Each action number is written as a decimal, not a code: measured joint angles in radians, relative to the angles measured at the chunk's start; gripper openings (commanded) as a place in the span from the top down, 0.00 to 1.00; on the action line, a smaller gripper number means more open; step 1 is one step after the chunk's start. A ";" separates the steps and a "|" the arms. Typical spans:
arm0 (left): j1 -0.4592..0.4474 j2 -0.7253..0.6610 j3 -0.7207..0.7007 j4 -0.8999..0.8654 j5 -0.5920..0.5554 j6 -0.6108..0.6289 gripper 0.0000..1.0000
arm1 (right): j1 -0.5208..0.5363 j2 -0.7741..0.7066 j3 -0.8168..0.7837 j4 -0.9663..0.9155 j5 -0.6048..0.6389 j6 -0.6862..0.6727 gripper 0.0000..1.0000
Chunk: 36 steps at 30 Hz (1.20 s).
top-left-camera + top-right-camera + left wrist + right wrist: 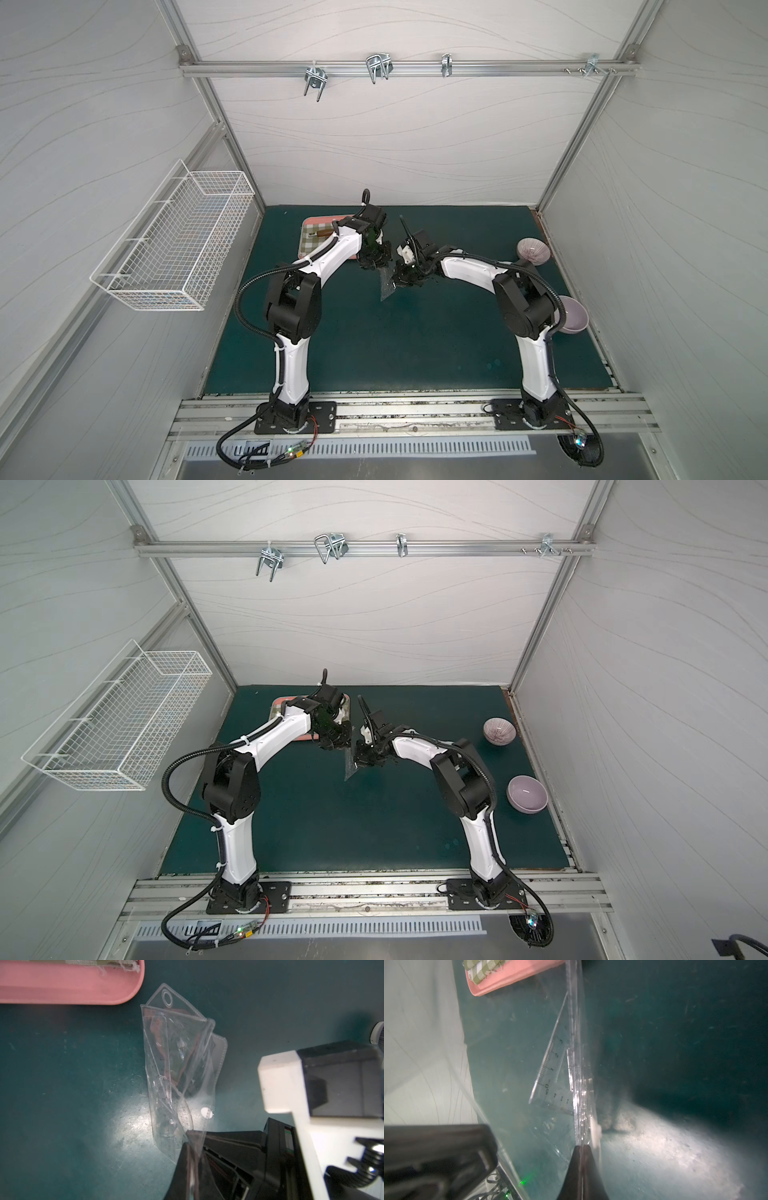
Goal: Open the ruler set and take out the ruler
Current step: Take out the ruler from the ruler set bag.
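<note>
Ruler set [387, 286] hangs over mid mat [374, 353], pinched at its upper end by both grippers, near the tray [309, 248] corner; can't tell if its low corner touches the mat

Left gripper [192, 1144]: clenched, clear plastic caught between the fingers. Right gripper [581, 1149]: same, clenched on the ruler set edge. The two grips sit close together

View differences:
- both top views: ruler set is only a pale sliver, contents unreadable. Only these show the bowls and basket
- left wrist view: ruler set seen broad side and crumpled, with white button [206, 1113] near the gripped end and ringed tab [167, 998] at the far end
- right wrist view: ruler set nearly edge-on, button seen from the side [595, 1130]

Containers:
- ruler set holds clear rulers: protractor [185, 1115] shows in the left wrist view, set square [550, 1076] with printed scale in the right wrist view
- tray: pink rim, checked cloth lining, brown stick [321, 235] lying in it
- striped bowl [498, 730] and lilac bowl [527, 793] on the right side of the mat, apart from each other
- wire basket [178, 241] on the left wall
</note>
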 measured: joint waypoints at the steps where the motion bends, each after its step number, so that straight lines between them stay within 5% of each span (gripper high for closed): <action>1: 0.000 0.002 0.000 0.002 0.000 -0.002 1.00 | -0.001 0.000 0.000 0.000 0.003 -0.002 1.00; 14: 0.000 0.035 0.000 0.033 0.006 -0.011 1.00 | -0.024 -0.019 -0.015 -0.023 0.046 -0.033 1.00; 36: 0.000 0.037 -0.023 0.051 0.049 -0.016 1.00 | -0.035 -0.023 -0.015 -0.023 0.051 -0.052 0.79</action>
